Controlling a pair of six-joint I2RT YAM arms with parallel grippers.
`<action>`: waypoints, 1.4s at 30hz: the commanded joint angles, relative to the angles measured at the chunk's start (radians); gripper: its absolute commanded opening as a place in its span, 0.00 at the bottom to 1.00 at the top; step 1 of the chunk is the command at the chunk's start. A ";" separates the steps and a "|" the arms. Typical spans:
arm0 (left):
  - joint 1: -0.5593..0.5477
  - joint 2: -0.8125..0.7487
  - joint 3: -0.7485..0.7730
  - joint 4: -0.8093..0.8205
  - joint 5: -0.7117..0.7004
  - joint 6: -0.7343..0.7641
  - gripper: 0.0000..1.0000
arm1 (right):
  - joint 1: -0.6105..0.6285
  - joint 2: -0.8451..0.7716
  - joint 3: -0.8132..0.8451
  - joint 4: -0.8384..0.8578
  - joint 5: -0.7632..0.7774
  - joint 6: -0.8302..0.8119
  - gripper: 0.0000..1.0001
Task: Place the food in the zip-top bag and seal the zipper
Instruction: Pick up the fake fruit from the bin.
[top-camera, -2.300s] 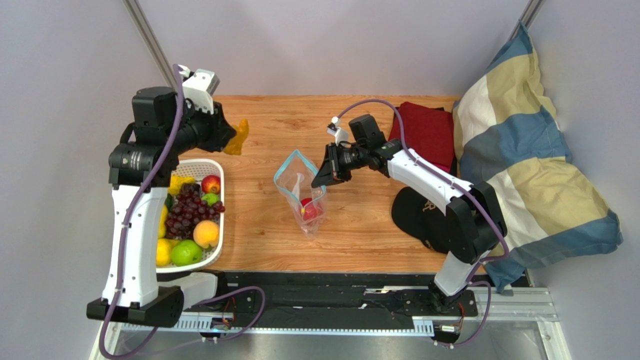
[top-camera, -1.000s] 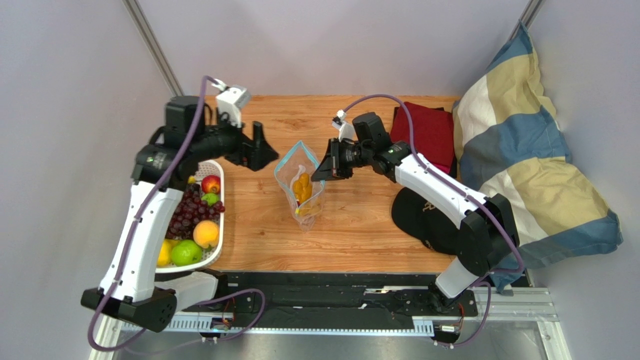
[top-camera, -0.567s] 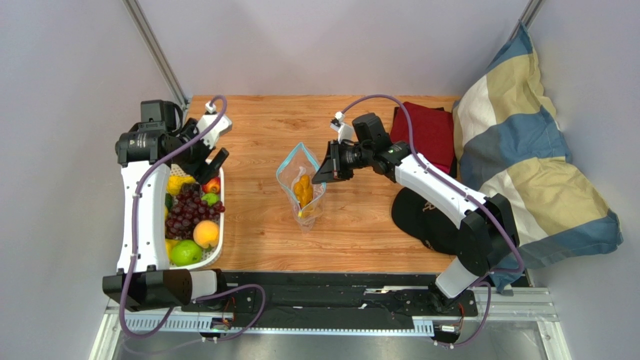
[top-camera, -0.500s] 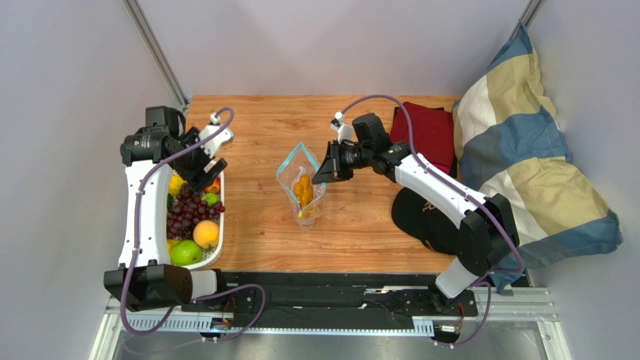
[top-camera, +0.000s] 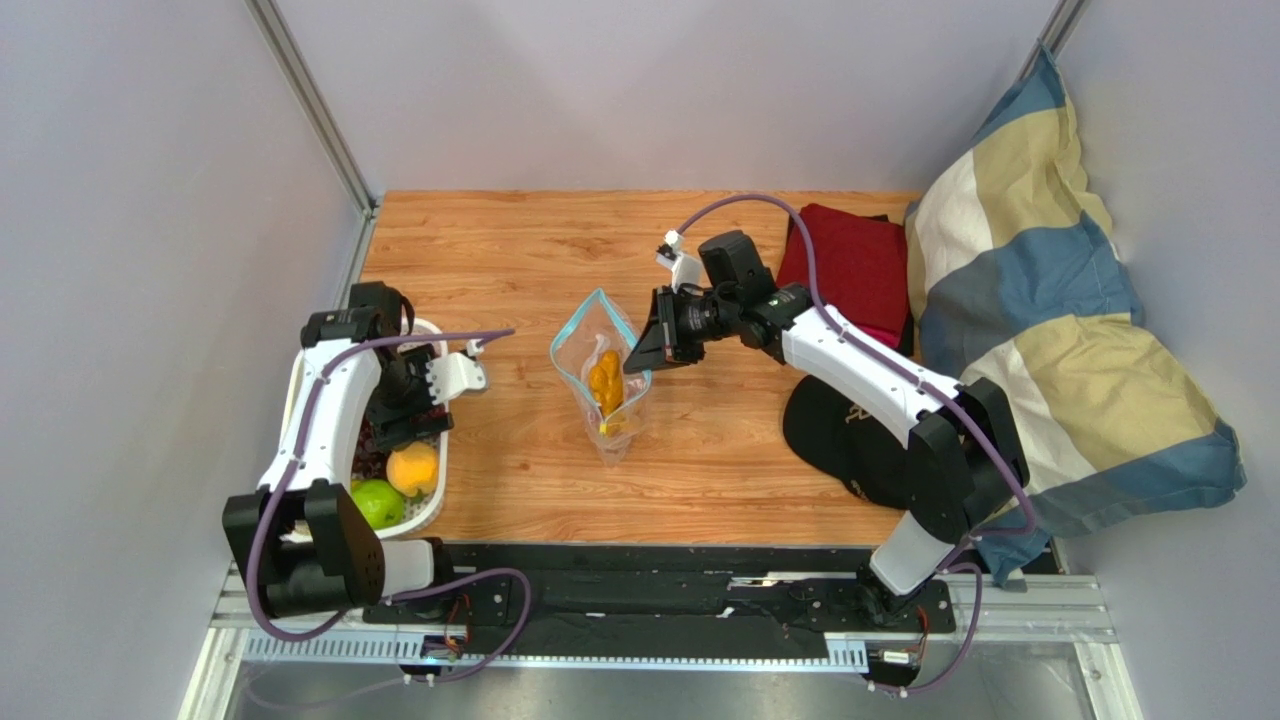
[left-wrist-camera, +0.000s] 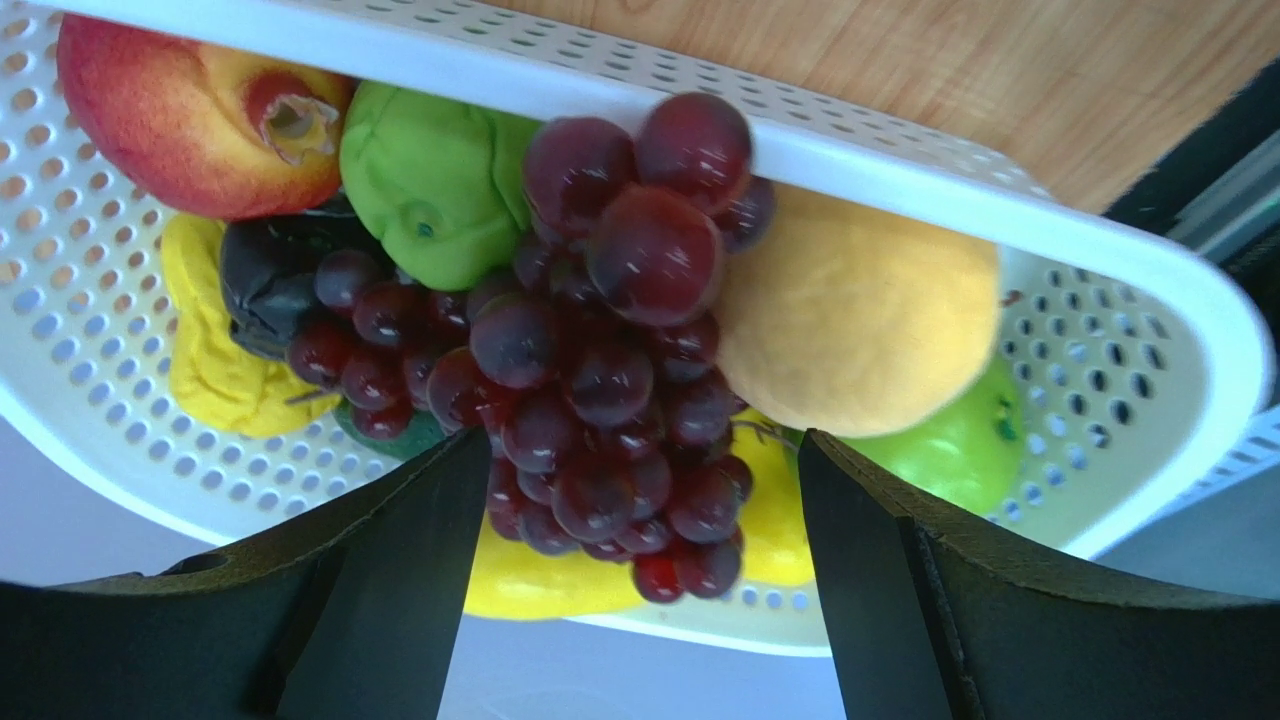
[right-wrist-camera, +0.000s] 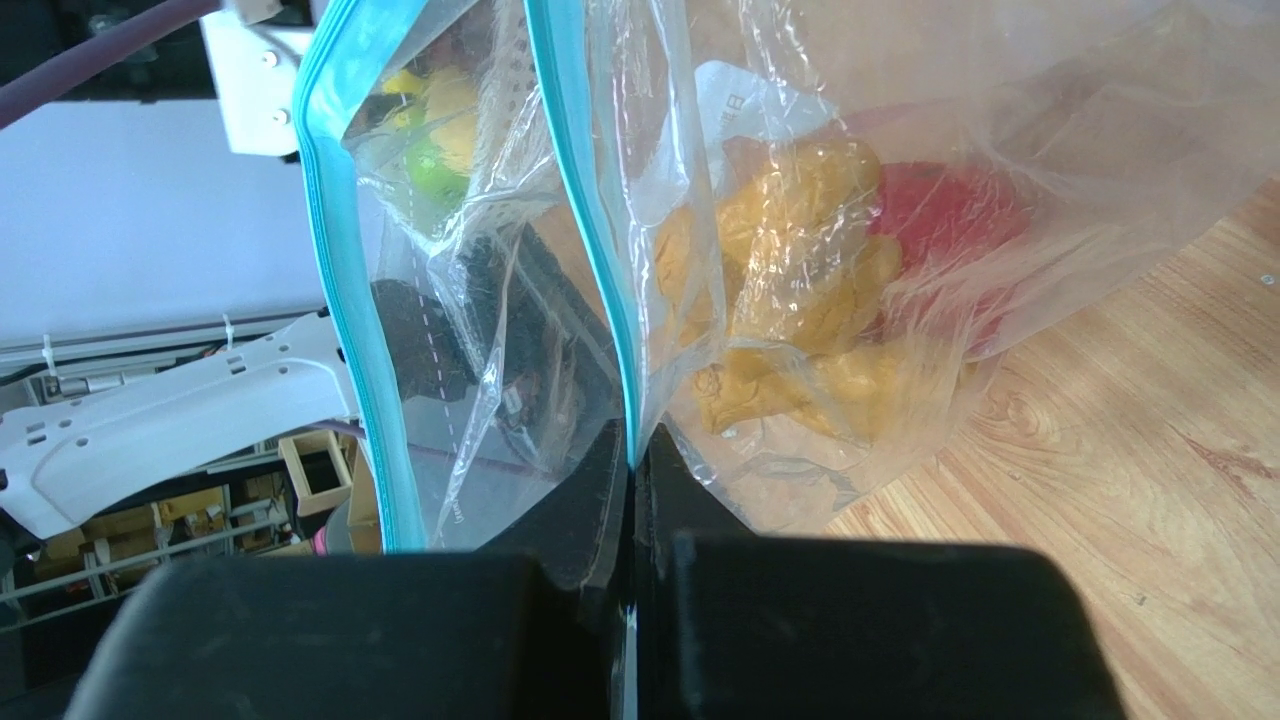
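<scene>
Left gripper (top-camera: 409, 408) is seen low over the white basket (top-camera: 439, 495) at the left edge of the wooden table (top-camera: 721, 465). In the wrist view its fingers (left-wrist-camera: 391, 600) are spread wide, nothing clamped. A bunch of dark purple grapes (left-wrist-camera: 601, 375) is framed between them; contact cannot be told. Beside the grapes are noted a red-yellow peach (left-wrist-camera: 196, 105), a green apple (left-wrist-camera: 428, 180), an orange peach (left-wrist-camera: 857, 308) and yellow pieces (left-wrist-camera: 226, 360).

Right gripper (top-camera: 639, 356) is closed tight on the right lip of the zip-top bag (top-camera: 601, 405), pinched at the light blue zipper (right-wrist-camera: 579, 195). The bag is held upright near the table's middle, mouth gaping, the two zipper strips well apart. Inside the bag an orange lumpy cluster (right-wrist-camera: 781, 255) lies against a red piece (right-wrist-camera: 939, 210), low in the pouch.

A black cap (top-camera: 842, 428) and a red cloth (top-camera: 857, 263) are noted to the right of the bag.
</scene>
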 joint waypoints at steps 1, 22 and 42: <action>0.002 0.062 -0.019 0.168 -0.036 0.089 0.83 | -0.006 -0.009 -0.005 -0.005 -0.010 -0.025 0.00; 0.003 0.098 -0.053 0.201 -0.068 0.147 0.34 | -0.023 0.002 -0.017 -0.003 -0.032 -0.020 0.00; 0.002 -0.059 0.450 -0.105 0.252 -0.112 0.00 | -0.025 -0.024 -0.043 0.006 -0.026 -0.026 0.00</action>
